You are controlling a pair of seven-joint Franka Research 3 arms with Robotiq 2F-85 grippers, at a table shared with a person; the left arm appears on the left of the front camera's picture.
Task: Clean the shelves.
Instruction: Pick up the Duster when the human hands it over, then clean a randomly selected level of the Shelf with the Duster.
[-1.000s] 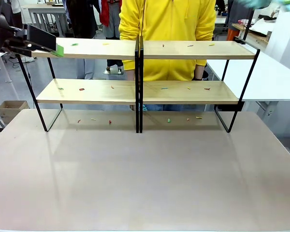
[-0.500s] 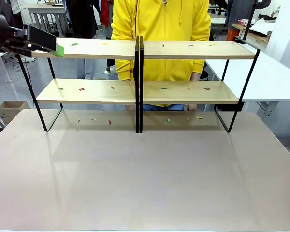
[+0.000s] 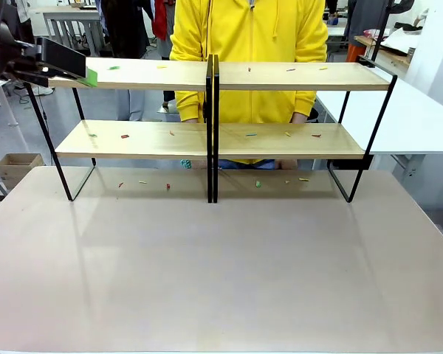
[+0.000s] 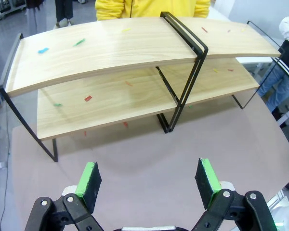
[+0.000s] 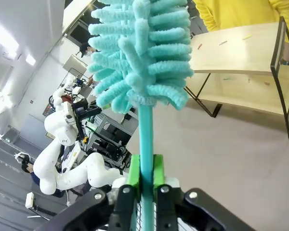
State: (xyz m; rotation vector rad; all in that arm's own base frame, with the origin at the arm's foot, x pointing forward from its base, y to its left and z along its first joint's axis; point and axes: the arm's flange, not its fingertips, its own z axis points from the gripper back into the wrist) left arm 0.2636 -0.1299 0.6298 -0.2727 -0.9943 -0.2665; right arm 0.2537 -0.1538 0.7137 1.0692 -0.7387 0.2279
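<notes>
Shelves (image 3: pixel 288 76) stand along the table's (image 3: pixel 221 280) far side, with open table in front.
Left gripper (image 4: pixel 148 178), jaws apart, faces the shelves from well back; right gripper (image 5: pixel 145 175) clamps a duster (image 5: pixel 139 48), shelves well beyond it.

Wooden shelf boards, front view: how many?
4 light wooden boards: upper left board, lower left board, upper right board, lower right board. None looks hidden.

Light matt wood shelves (image 3: pixel 280 77), black metal frames (image 3: pixel 211 125); fluffy duster (image 5: pixel 139 53)
</notes>
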